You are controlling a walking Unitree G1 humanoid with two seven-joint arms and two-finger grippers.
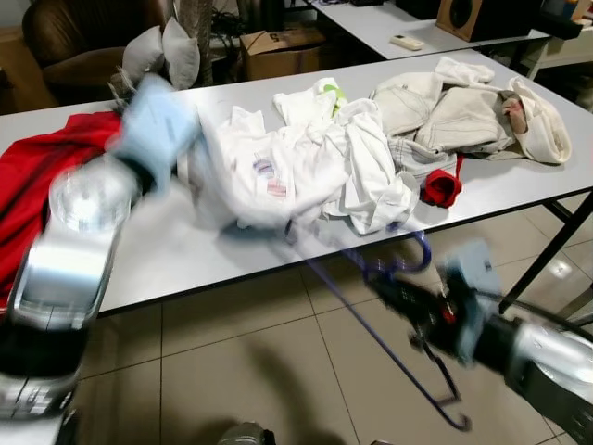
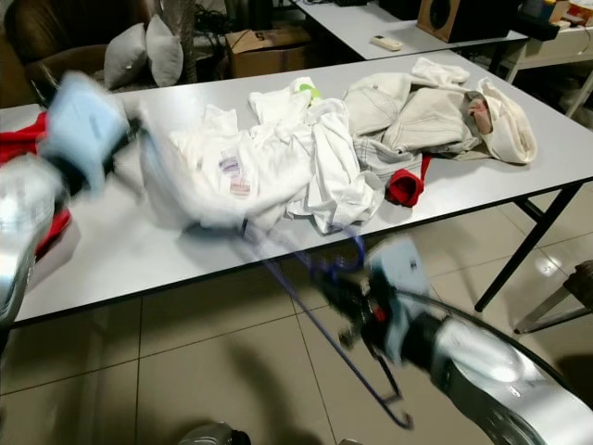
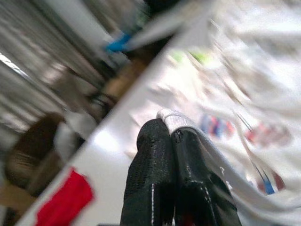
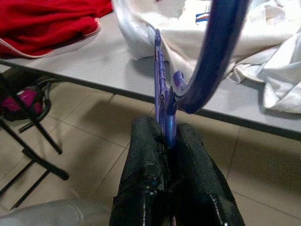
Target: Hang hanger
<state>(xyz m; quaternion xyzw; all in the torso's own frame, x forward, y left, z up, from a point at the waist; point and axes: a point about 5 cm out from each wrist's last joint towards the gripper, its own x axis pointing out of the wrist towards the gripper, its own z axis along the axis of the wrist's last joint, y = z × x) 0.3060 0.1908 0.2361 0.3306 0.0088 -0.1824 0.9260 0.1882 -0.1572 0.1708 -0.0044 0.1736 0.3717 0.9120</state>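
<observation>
**Both grippers engaged at the clothes-strewn counter**

A long, smooth, pale grey counter (image 1: 185, 250) on thin black legs stands on a glossy beige tiled floor (image 1: 250, 362). Beyond the counter sit a brown leather armchair (image 1: 83, 42), grey cushions (image 1: 167, 51), a cardboard box (image 1: 283, 51) and a second grey table (image 1: 408, 23).

On the counter lie a soft red garment (image 1: 37, 176) at its left end, a crumpled white printed shirt (image 1: 278, 171) in the middle, and a heap of cream clothes (image 1: 463, 111) to the right with a small red cloth (image 1: 443, 188) beside it.

The left gripper (image 3: 169, 141) has its jaws closed on the white shirt's hem above the counter. The right gripper (image 4: 167, 136), below the counter's front edge, has its jaws clamped on the thin, glossy blue plastic hanger (image 1: 389, 306), which slants from the shirt down over the floor.
</observation>
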